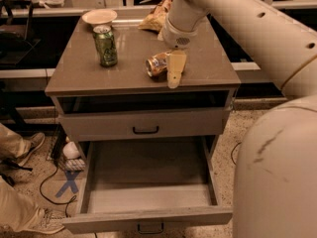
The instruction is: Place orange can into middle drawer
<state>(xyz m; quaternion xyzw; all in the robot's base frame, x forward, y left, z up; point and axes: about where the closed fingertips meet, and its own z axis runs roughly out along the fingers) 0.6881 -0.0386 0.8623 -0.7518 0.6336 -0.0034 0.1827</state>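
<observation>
Orange can [156, 64]: lies on its side on the tabletop [84, 73]. Pincer [176, 69]: at the orange can's right side; spread wide. Green can [105, 45]: upright, left of the orange can. Middle drawer [148, 216]: open, below the orange can.

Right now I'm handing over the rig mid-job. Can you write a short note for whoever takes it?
Gripper: low over the cabinet top, right against the small dented orange-gold soda can; no lift yet.
Orange can: lying on its side on the top, apart from the upright green can.
Wide grey-brown middle drawer: pulled open below, the can not in it.
Done: drawer open, arm at the can.
Left: grasp the can, lift it, carry it down into the drawer, release.
</observation>
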